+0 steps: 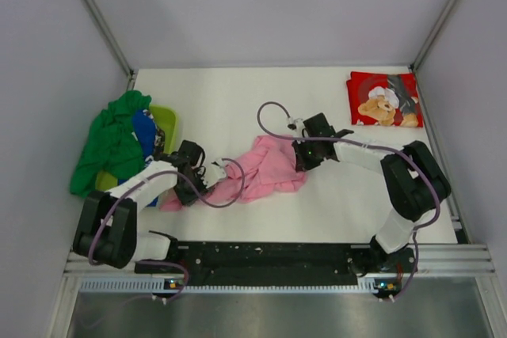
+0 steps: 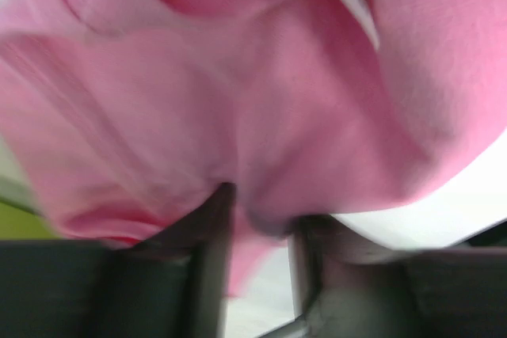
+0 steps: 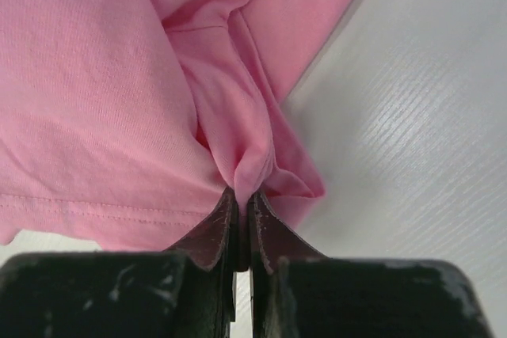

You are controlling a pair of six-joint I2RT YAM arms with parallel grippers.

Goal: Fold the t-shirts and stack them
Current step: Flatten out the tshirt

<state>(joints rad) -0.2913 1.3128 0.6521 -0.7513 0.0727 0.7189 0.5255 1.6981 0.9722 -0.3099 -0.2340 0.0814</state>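
Observation:
The pink t-shirt (image 1: 265, 168) lies crumpled at the table's middle. My right gripper (image 1: 303, 160) is at its right edge; in the right wrist view the gripper (image 3: 244, 195) is shut on a pinched fold of the pink t-shirt (image 3: 119, 116). My left gripper (image 1: 210, 176) is at the shirt's left end. In the blurred left wrist view its fingers (image 2: 210, 235) stand apart, with a bulge of pink t-shirt (image 2: 261, 116) hanging between the tips of the gripper (image 2: 265, 211). The red teddy-bear t-shirt (image 1: 384, 99) lies folded at the back right.
A heap of green (image 1: 111, 144) and blue (image 1: 144, 128) shirts in a yellow-green (image 1: 164, 120) bin sits at the left edge, close behind my left arm. White walls (image 1: 47, 77) close in the table on three sides. A metal rail (image 1: 261, 255) runs along the near edge.

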